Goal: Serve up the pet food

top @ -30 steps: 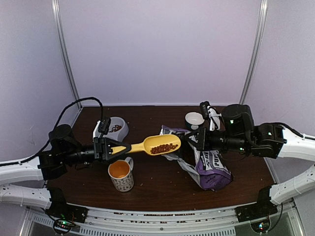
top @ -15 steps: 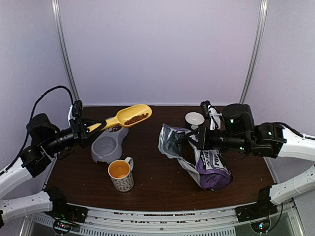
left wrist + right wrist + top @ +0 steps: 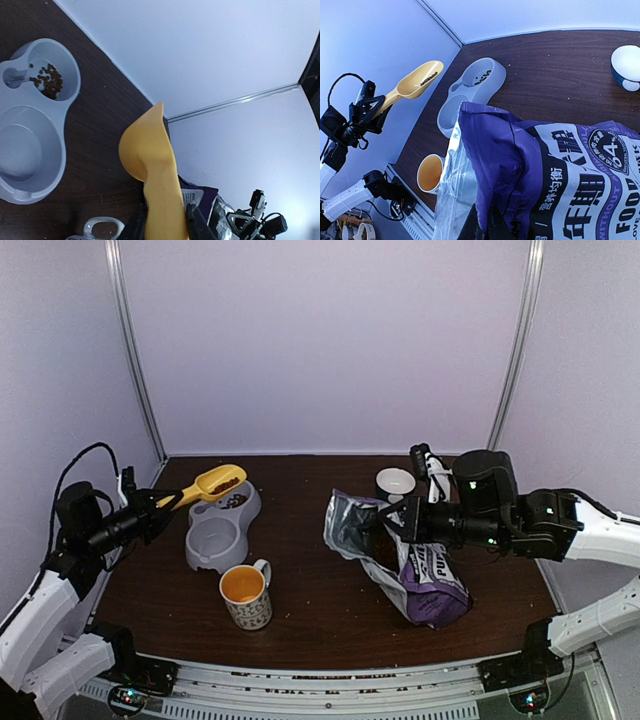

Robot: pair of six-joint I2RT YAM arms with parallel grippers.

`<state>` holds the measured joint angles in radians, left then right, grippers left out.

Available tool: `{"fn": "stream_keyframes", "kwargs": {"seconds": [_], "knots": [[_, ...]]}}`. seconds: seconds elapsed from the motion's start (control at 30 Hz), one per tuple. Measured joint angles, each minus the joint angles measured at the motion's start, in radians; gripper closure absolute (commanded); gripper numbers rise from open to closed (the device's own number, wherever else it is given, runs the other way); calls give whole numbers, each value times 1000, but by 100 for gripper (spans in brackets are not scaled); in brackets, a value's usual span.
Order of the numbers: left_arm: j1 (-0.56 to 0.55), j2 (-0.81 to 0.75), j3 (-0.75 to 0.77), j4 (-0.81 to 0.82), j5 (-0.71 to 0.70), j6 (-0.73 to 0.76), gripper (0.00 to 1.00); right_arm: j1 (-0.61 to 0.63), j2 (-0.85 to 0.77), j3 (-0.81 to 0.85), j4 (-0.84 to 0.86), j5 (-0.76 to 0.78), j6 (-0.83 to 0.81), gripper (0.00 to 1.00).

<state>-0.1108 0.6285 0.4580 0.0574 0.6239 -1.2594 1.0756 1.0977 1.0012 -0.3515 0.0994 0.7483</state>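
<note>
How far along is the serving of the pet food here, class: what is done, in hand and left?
Done: the purple bag is open, held by the shut right gripper, and some kibble lies in the grey bowl's far compartment. In hand: the left gripper holds the yellow scoop, loaded with kibble, raised near that compartment. Left: tipping it in.

The pet food (image 3: 225,482) is seen as small brown pellets, set off against the plain yellow of the scoop (image 3: 200,487). The double bowl (image 3: 212,538) is finished in pale grey. The mug (image 3: 246,602) is lined in orange and covered outside with a dark pattern on white. The bag (image 3: 432,590) is printed purple, crossed by a white band with dark lettering, and lined in silver. The small bowl (image 3: 395,483) is coloured white inside and dark outside. The table (image 3: 320,610) is finished in dark brown.
</note>
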Motion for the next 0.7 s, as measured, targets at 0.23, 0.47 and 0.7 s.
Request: {"fn": "stream_keyframes", "kwargs": {"seconds": [0.23,0.47,0.7], "knots": [[126,92,-27,-2,16,50,100,0,0,0,0,2,1,100],[138,217,-5,-37,-45,131,100,0,0,0,0,2,11,100],[138,301,88,-99,-117,221,100,0,0,0,0,3,11,100]]}}
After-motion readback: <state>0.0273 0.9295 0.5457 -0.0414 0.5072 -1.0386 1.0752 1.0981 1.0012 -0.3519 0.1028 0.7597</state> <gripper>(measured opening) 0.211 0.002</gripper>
